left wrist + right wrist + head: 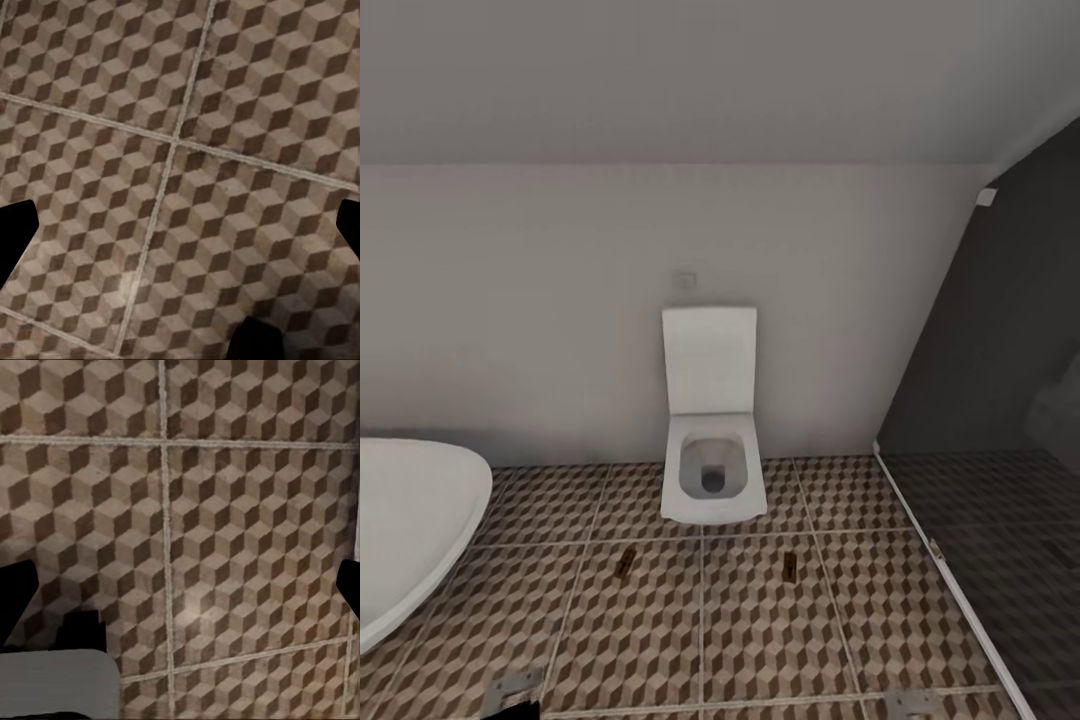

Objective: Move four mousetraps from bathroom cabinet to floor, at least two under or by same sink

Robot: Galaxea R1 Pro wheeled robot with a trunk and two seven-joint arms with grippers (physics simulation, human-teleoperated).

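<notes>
floor: square tiles printed with a brown, beige and white cube pattern; pale grout lines
floor, left wrist view: the same cube print, brown and beige, pale grout crossing
floor, right wrist view: the same cube print, with a pale sheen near the grout
traps: two small brown slabs, dark against the tiles, the other at
toilet: plain white, grey shade inside the bowl
tub: plain white
wall: plain pale grey-white
screen: dark grey, darkening the tiles seen through it
left pincer: fingers black
right pincer: fingers black
</notes>
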